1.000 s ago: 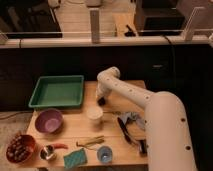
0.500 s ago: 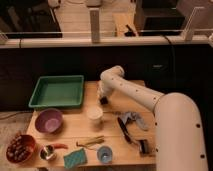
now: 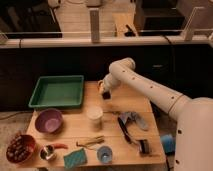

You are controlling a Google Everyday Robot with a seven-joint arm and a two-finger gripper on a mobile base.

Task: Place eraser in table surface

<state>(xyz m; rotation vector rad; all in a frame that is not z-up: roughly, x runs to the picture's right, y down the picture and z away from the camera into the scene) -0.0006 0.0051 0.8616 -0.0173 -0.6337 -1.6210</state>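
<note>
Currently the gripper is empty and opening, just above the far part of the table surface (image 3: 115, 142), right of the green tray (image 3: 57, 92). The eraser belongs flat on bare planks, short of the white cup (image 3: 94, 115).

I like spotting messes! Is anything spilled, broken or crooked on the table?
Nothing stands out. The gripper hangs over the far edge of the table surface, empty; the white cup stands upright.
</note>
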